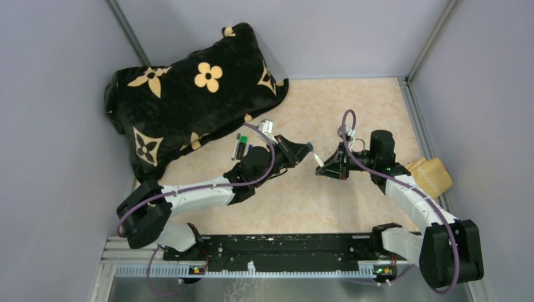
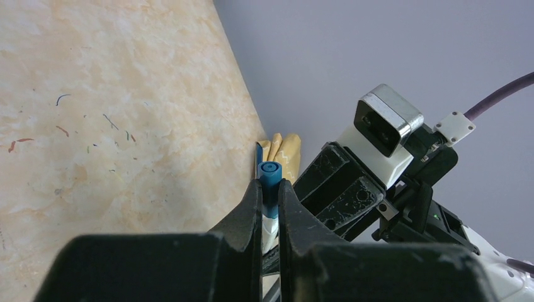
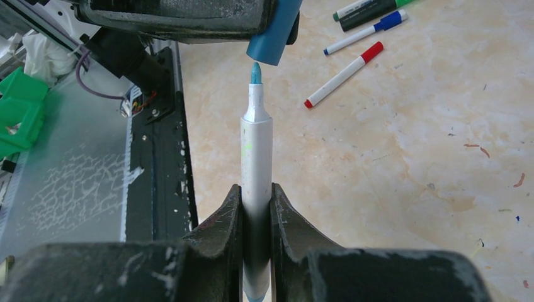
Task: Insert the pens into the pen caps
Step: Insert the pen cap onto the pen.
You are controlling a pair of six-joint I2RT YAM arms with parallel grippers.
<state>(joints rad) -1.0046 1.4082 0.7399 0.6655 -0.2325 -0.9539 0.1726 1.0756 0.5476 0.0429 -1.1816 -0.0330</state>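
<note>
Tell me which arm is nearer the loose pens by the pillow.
Left. The left arm passes right beside the loose pens; the right arm reaches in from the opposite side, well to their right.

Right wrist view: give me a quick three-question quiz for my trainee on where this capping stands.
1. True or false: the tip of the white pen is already inside the blue cap.
2. What is the right gripper shut on? A) a screwdriver B) the white pen C) nothing
3. Fill in: the blue cap is clamped in the ___ gripper.
Key: 1 false, the tip stands outside, right at the cap's mouth. 2 B. 3 left: the left gripper holds it.
</note>
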